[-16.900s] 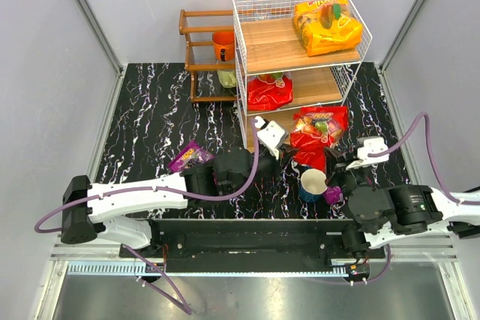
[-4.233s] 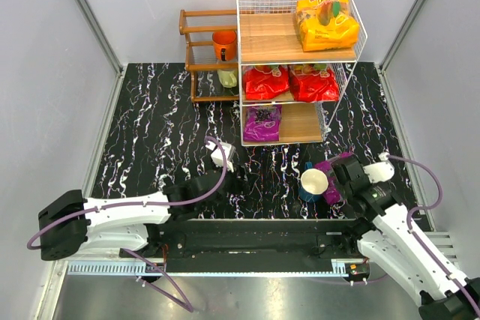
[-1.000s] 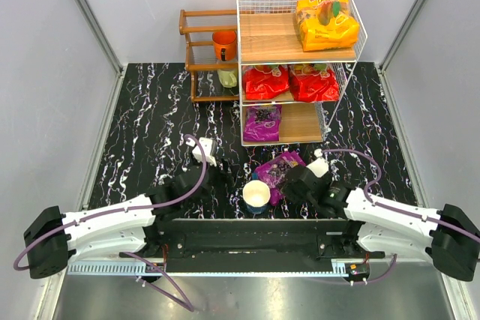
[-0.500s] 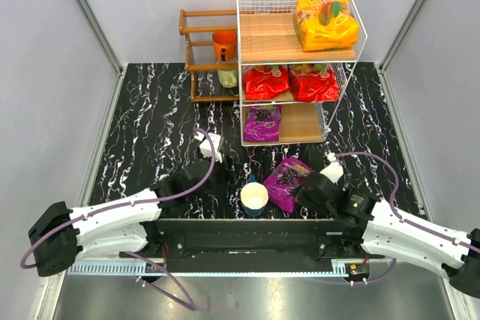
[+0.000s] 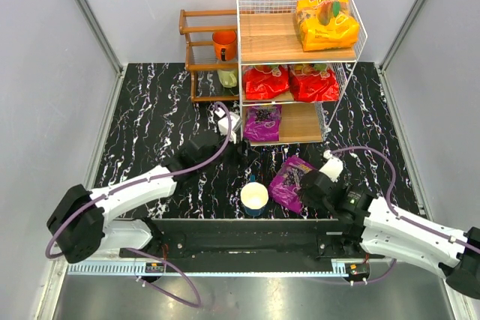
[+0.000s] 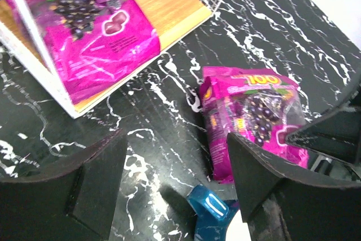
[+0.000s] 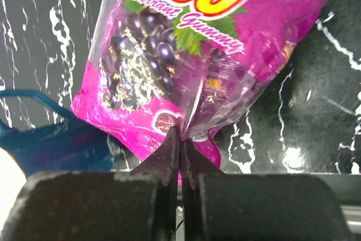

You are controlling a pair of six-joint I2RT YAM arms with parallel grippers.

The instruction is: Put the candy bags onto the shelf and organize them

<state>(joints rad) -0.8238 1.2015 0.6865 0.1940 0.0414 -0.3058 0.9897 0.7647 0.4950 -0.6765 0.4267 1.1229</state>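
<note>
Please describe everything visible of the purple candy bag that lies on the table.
The purple bag is a glossy magenta plastic pouch printed with dark berries, green leaves, "100" and "Blackcurrant Gummy". Slightly crumpled, it lies on the black marbled table, in front of the shelf. The right gripper pinches its near edge, fingers shut. The blue cup stands close beside it; touching or not, I cannot tell.
</note>
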